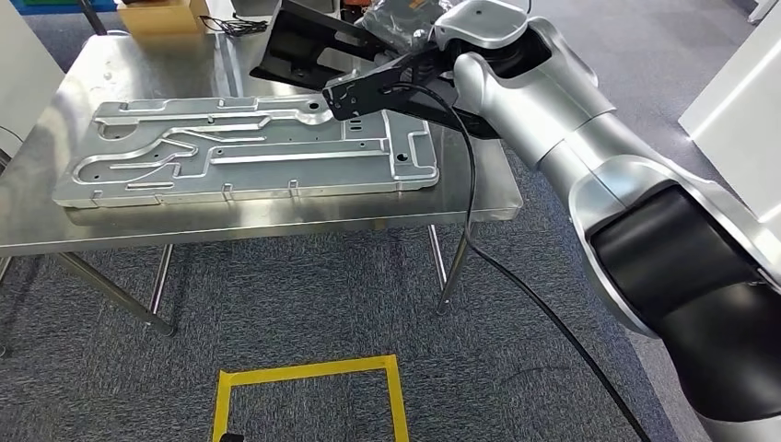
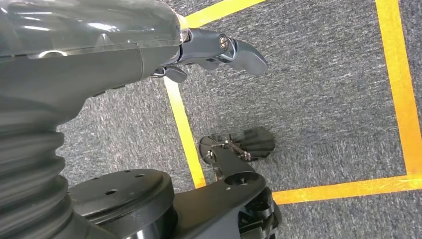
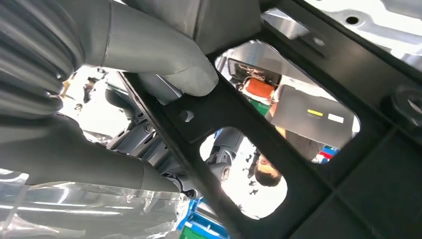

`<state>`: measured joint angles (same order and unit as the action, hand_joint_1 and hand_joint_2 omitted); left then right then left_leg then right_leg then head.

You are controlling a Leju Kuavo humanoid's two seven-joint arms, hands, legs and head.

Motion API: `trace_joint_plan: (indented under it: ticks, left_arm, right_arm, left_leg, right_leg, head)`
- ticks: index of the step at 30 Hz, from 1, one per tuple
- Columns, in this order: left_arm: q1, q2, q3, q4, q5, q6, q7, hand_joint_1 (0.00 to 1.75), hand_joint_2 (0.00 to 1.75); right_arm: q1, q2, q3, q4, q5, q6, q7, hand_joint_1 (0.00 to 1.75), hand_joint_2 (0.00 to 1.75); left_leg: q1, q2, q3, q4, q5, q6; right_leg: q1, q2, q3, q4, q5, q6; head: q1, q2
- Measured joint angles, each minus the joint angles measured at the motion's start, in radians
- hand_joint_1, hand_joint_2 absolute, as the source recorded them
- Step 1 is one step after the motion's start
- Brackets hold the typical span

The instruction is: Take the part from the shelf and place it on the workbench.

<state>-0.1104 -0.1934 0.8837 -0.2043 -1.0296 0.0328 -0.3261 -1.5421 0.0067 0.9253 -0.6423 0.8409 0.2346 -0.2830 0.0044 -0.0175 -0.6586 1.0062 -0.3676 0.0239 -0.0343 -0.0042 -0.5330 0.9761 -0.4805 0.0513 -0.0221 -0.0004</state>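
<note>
From the head view, a steel workbench (image 1: pixel 138 64) fills the left and middle of the scene, and a large machined aluminium plate (image 1: pixel 249 152) lies flat on it, reaching almost to the table's front edge. A cardboard box (image 1: pixel 161 14) sits at the far edge of the bench. On the grey carpet in front of the bench a square of yellow tape (image 1: pixel 308 373) is marked out. Further right, the silver right arm reaches in over the bench's far right corner, and a black cable (image 1: pixel 470 203) hangs from it down toward the floor. The black part (image 1: pixel 304 46), a flat frame with openings, is held in the air above the right end of the plate.

The right wrist view brings the grip close: the right hand (image 3: pixel 164 74) holds the part (image 3: pixel 298 164), its thick grey thumb pressed on a black strut and darker fingers behind the frame. Through the openings a person shows beyond.

The left wrist view looks down at carpet and yellow tape; the left hand (image 2: pixel 214 50) holds nothing, its fingers loosely apart.
</note>
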Motion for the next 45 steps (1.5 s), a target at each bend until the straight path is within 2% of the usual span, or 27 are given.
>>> trace_joint_plan:
  ticks: [12,16,20,23,24,25,28,29,30,31,32,33,34,35,38,39,40,41,42,43,44,45]
  left_arm:
    - [0.001,-0.001,0.001,0.000,-0.004,-0.027,-0.002,0.00,1.75]
    - [0.001,-0.003,0.001,0.000,-0.003,-0.048,-0.001,0.00,1.75]
    - [0.001,-0.002,0.004,0.000,0.000,-0.054,0.014,0.00,1.75]
    - [0.001,-0.002,0.007,0.000,0.001,-0.054,0.019,0.00,1.75]
    - [0.001,-0.002,0.007,0.000,0.001,-0.054,0.020,0.00,1.75]
    - [0.001,-0.002,0.008,0.000,0.001,-0.054,0.021,0.00,1.75]
    - [0.003,-0.002,0.010,0.000,0.003,-0.057,0.021,0.00,1.75]
    - [0.004,-0.002,0.011,0.000,0.004,-0.058,0.021,0.00,1.75]
    - [0.007,-0.002,0.012,0.000,0.004,-0.059,0.021,0.00,1.75]
    - [0.009,-0.002,0.014,0.000,0.004,-0.059,0.021,0.00,1.75]
    - [0.011,-0.002,0.015,0.000,0.004,-0.060,0.022,0.00,1.75]
    - [0.012,-0.003,0.015,0.000,0.003,-0.060,0.023,0.00,1.75]
    - [0.012,-0.004,0.016,0.000,0.003,-0.061,0.025,0.00,1.75]
    - [0.012,-0.005,0.016,0.001,0.003,-0.062,0.027,0.00,1.75]
    - [0.011,-0.003,0.017,0.001,0.003,-0.063,0.032,0.00,1.75]
    - [0.012,-0.002,0.017,0.001,0.003,-0.063,0.032,0.00,1.75]
    - [0.012,-0.001,0.017,0.000,0.003,-0.063,0.032,0.00,1.75]
    - [0.012,0.000,0.017,0.000,0.003,-0.063,0.031,0.00,1.75]
    - [0.013,0.000,0.017,0.000,0.003,-0.062,0.031,0.00,1.75]
    - [0.015,0.001,0.017,0.000,0.003,-0.062,0.031,0.00,1.75]
    - [0.019,0.001,0.017,0.000,0.003,-0.062,0.031,0.00,1.75]
    - [0.022,0.001,0.017,0.000,0.003,-0.062,0.031,0.00,1.75]
  right_arm:
    - [-0.036,0.008,0.050,0.051,-0.002,0.013,0.017,1.75,1.75]
    - [-0.042,0.008,0.069,0.057,-0.023,0.011,0.012,1.75,1.75]
    - [-0.044,0.008,0.090,0.059,-0.046,0.006,0.014,1.75,1.75]
    - [-0.048,0.005,0.101,0.060,-0.054,0.005,0.015,1.75,1.75]
    - [-0.051,0.004,0.104,0.060,-0.056,0.004,0.016,1.75,1.75]
    - [-0.055,0.003,0.108,0.060,-0.058,0.003,0.016,1.75,1.75]
    - [-0.055,0.000,0.119,0.062,-0.067,-0.002,0.016,1.75,1.75]
    - [-0.050,-0.002,0.124,0.063,-0.069,-0.004,0.016,1.75,1.75]
    - [-0.046,-0.004,0.128,0.065,-0.071,-0.005,0.016,1.75,1.75]
    - [-0.044,-0.006,0.132,0.066,-0.073,-0.007,0.016,1.75,1.75]
    - [-0.043,-0.009,0.136,0.068,-0.077,-0.009,0.015,1.75,1.75]
    - [-0.044,-0.012,0.138,0.070,-0.082,-0.012,0.014,1.75,1.75]
    - [-0.046,-0.015,0.140,0.071,-0.087,-0.014,0.012,1.75,1.75]
    - [-0.047,-0.017,0.143,0.073,-0.094,-0.016,0.010,1.75,1.75]
    - [-0.048,-0.021,0.147,0.075,-0.108,-0.022,0.006,1.75,1.75]
    - [-0.048,-0.022,0.147,0.075,-0.110,-0.025,0.006,1.75,1.75]
    - [-0.048,-0.023,0.148,0.075,-0.111,-0.027,0.006,1.75,1.75]
    - [-0.047,-0.023,0.149,0.075,-0.111,-0.029,0.007,1.75,1.75]
    - [-0.045,-0.024,0.150,0.076,-0.113,-0.030,0.007,1.75,1.75]
    - [-0.040,-0.024,0.152,0.076,-0.114,-0.030,0.006,1.75,1.75]
    - [-0.034,-0.024,0.153,0.076,-0.117,-0.030,0.005,1.75,1.75]
    - [-0.029,-0.024,0.155,0.077,-0.121,-0.030,0.005,1.75,1.75]
  left_leg:
    - [0.000,0.000,0.000,0.000,0.000,0.000]
    - [-0.005,0.000,-0.001,0.006,-0.004,0.002]
    - [-0.007,0.001,-0.001,0.009,-0.011,0.009]
    - [-0.005,0.001,0.008,0.000,-0.019,0.022]
    - [-0.004,0.001,0.013,-0.003,-0.024,0.028]
    - [-0.003,0.001,0.019,-0.007,-0.029,0.034]
    - [-0.007,0.002,0.033,-0.007,-0.044,0.042]
    - [-0.009,0.002,0.042,-0.007,-0.051,0.041]
    - [-0.011,0.002,0.053,-0.005,-0.058,0.039]
    - [-0.013,0.001,0.066,-0.004,-0.067,0.037]
    - [-0.014,0.000,0.078,-0.003,-0.076,0.034]
    - [-0.016,0.000,0.091,-0.001,-0.086,0.030]
    - [-0.016,0.000,0.100,-0.002,-0.095,0.025]
    - [-0.015,0.000,0.107,-0.005,-0.102,0.019]
    - [-0.015,0.002,0.118,0.020,-0.095,-0.002]
    - [-0.015,0.003,0.105,0.056,-0.083,-0.007]
    - [-0.013,0.004,0.080,0.104,-0.074,-0.013]
    - [-0.009,0.005,0.041,0.161,-0.072,-0.018]
    - [-0.004,0.007,-0.001,0.214,-0.087,-0.024]
    - [0.001,0.008,-0.041,0.249,-0.122,-0.031]
    - [0.005,0.010,-0.074,0.260,-0.167,-0.037]
    - [0.009,0.011,-0.097,0.245,-0.206,-0.043]
  right_leg:
    - [0.000,0.000,0.000,0.000,0.000,0.000]
    - [-0.001,0.001,0.001,-0.002,0.000,0.004]
    - [-0.003,0.002,0.004,-0.001,-0.001,0.011]
    - [-0.006,0.002,0.005,0.014,-0.003,0.019]
    - [-0.007,0.002,-0.005,0.034,-0.014,0.018]
    - [-0.007,0.002,-0.029,0.078,-0.034,0.016]
    - [0.000,0.003,-0.152,0.280,-0.105,0.008]
    - [0.002,0.003,-0.182,0.317,-0.105,0.005]
    - [0.005,0.003,-0.195,0.316,-0.083,0.000]
    - [0.008,0.003,-0.188,0.274,-0.044,-0.007]
    - [0.013,0.002,-0.168,0.203,0.011,-0.017]
    - [0.020,0.002,-0.147,0.132,0.052,-0.027]
    - [0.025,0.002,-0.128,0.077,0.073,-0.034]
    - [0.030,0.002,-0.116,0.041,0.081,-0.042]
    - [0.028,0.005,-0.078,0.010,0.059,-0.059]
    - [0.025,0.004,-0.058,0.003,0.052,-0.064]
    - [0.022,0.004,-0.037,-0.003,0.044,-0.066]
    - [0.020,0.003,-0.017,-0.008,0.032,-0.068]
    - [0.019,0.003,0.002,-0.011,0.019,-0.068]
    - [0.018,0.004,0.024,-0.015,0.003,-0.067]
    - [0.016,0.006,0.048,-0.019,-0.014,-0.064]
    - [0.012,0.007,0.074,-0.021,-0.034,-0.061]
  head:
    - [0.000,0.000]
    - [0.000,0.000]
    - [0.000,0.000]
    - [0.000,0.000]
    - [0.000,0.000]
    - [0.000,0.000]
    - [0.000,0.000]
    - [0.000,0.000]
    - [0.000,0.000]
    - [0.000,0.000]
    - [0.000,0.000]
    - [0.000,0.000]
    - [0.000,0.000]
    - [0.000,0.000]
    - [0.000,0.000]
    - [0.000,0.000]
    - [0.000,0.000]
    - [0.000,0.000]
    - [0.000,0.000]
    - [0.000,0.000]
    - [0.000,0.000]
    - [0.000,0.000]
